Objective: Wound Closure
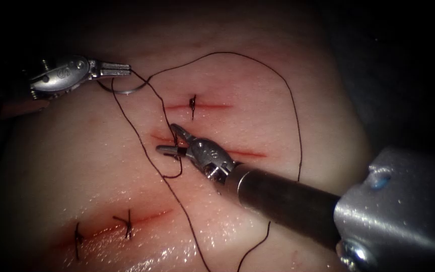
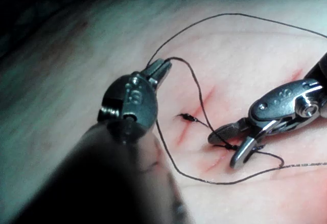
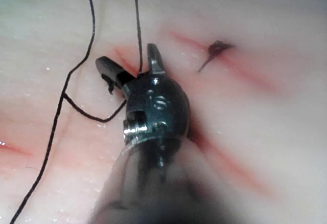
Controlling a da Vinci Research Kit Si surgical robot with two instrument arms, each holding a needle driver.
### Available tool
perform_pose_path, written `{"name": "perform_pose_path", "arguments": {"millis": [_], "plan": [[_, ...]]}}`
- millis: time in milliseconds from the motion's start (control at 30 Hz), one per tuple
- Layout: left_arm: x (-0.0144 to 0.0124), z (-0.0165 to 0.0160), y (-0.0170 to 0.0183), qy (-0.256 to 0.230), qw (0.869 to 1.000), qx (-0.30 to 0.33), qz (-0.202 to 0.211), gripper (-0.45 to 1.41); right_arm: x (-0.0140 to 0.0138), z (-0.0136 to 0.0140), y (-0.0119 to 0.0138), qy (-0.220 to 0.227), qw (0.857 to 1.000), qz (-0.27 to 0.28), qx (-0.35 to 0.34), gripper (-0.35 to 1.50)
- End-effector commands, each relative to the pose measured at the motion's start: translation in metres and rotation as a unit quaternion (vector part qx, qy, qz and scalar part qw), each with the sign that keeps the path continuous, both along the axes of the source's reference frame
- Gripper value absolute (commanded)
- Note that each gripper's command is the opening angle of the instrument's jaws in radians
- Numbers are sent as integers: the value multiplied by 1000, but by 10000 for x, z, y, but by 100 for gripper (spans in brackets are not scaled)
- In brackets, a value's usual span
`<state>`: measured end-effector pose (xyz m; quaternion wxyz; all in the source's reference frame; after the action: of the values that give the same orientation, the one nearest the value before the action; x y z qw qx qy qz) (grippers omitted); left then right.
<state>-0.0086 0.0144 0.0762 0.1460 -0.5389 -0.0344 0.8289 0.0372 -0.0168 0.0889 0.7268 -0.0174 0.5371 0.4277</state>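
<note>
My left tool (image 1: pixel 124 69) (image 2: pixel 162 68) is at the upper left, jaws shut on the dark thread (image 1: pixel 142 78). From there one strand runs down to the stitch at the middle cut (image 1: pixel 247 152). The curved needle (image 1: pixel 124 91) lies just below those jaws, left of the upper cut, out of the tissue (image 1: pixel 76 166). My right tool (image 1: pixel 169 138) (image 2: pixel 225 147) (image 3: pixel 127 60) stands open at the left end of the middle cut. It holds nothing, and thread (image 3: pixel 138 35) passes between its jaws.
The upper cut (image 1: pixel 212 106) carries one tied stitch (image 1: pixel 192 103) (image 3: pixel 217 47). The lower left cut (image 1: pixel 147 216) has two stitches (image 1: pixel 128 224). A long loop of thread (image 1: pixel 298 131) sweeps round the right side and off the bottom edge. The right tool's shaft (image 1: pixel 283 199) crosses the lower right.
</note>
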Motion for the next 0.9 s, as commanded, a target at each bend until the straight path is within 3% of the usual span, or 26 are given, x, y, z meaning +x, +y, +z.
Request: {"name": "perform_pose_path", "arguments": {"millis": [33,467,900], "plan": [[-5,2,5,1,1000,-6,-4,-45,10,4,6,0,1000,0,-5,142],[-13,-13,-1,-3,1000,-17,-9,-45,17,3,14,-11,999,-6,-29,143],[-22,-18,-5,-8,1000,-23,-8,-45,45,2,23,-10,999,-17,-43,143]]}}
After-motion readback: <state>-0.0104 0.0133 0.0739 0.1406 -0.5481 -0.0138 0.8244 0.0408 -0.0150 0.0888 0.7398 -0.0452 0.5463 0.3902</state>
